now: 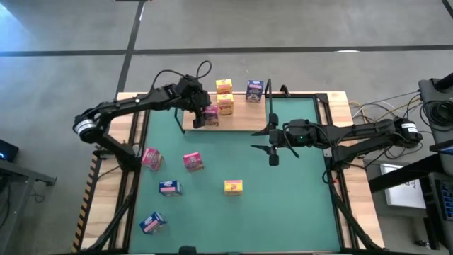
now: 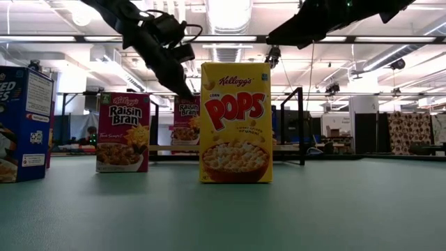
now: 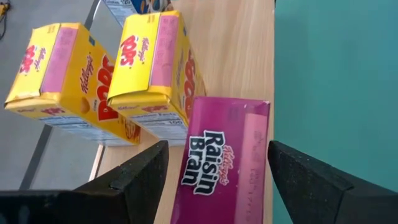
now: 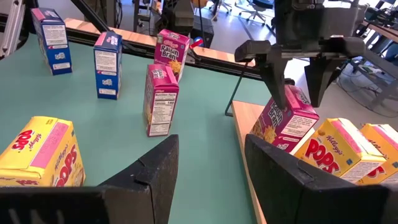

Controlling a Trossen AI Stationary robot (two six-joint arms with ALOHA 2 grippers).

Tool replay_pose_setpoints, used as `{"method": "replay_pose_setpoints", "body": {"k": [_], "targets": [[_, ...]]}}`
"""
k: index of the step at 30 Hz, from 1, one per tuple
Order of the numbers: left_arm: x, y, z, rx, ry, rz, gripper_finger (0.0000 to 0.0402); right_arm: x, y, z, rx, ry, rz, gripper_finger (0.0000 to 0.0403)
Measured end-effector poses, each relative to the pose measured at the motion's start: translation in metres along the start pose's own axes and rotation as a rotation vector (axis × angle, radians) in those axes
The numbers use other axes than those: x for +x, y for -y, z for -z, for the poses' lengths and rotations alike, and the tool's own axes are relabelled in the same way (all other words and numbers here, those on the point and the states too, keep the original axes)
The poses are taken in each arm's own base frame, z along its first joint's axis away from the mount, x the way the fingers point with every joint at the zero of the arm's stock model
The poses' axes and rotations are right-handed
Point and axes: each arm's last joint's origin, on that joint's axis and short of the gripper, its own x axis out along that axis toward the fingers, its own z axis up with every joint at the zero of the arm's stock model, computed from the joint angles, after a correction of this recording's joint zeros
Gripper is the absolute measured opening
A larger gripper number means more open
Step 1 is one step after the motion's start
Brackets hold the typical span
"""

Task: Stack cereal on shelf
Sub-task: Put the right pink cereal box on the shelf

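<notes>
On the light-wood shelf [image 1: 244, 120] at the far edge of the green mat [image 1: 283, 205]: a pink Raisin Bran box [image 1: 209, 115], standing beside a yellow Pops box [image 1: 226, 105], with a second yellow box [image 1: 224, 86] just behind and a blue box [image 1: 255, 91] farther along toward the right bracket. Straddling the pink box, the left gripper [image 1: 199, 117], jaws spread wide to either side of it, a little gap showing on both flanks in the left wrist view, so not clamped. Out on the worktop mat, well apart from the shelf: two more pink boxes [image 1: 151, 158] [image 1: 193, 162], two blue boxes [image 1: 170, 188] [image 1: 153, 222], and one yellow Pops box [image 1: 233, 186] nearest the low camera. Hovering above the mat just in front of the shelf's right half, the right gripper [image 1: 272, 145], jaws partly parted and holding nothing.
</notes>
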Motion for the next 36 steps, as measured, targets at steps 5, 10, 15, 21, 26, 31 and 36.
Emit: {"method": "replay_pose_setpoints", "body": {"k": [5,10,15,21,26,31,36], "targets": [[0.008,-0.001,0.004,-0.006,-0.026,0.009,0.0257,0.0,0.0,0.0,0.0,0.0,0.0,0.0173],[0.008,-0.001,0.004,-0.003,-0.027,0.009,0.0247,0.0,0.0,0.0,0.0,-0.001,0.0,0.0173],[0.005,-0.001,0.003,0.002,-0.022,0.006,0.0232,0.0,0.0,0.0,0.0,-0.002,0.0,0.0173],[0.005,0.0,0.005,0.003,-0.037,0.013,0.0214,0.0,0.0,0.0,0.0,-0.002,-0.001,0.0173],[0.003,0.0,0.004,0.014,-0.034,0.012,0.0201,0.0,0.0,0.0,0.007,-0.003,-0.001,0.0173],[0.001,-0.001,0.004,0.029,-0.044,-0.009,0.0192,0.0,0.0,0.0,0.008,-0.002,-0.001,0.0173],[-0.003,0.0,0.007,0.042,-0.078,-0.02,0.0189,0.0,0.0,0.0,0.008,-0.002,-0.001,0.0173]]}}
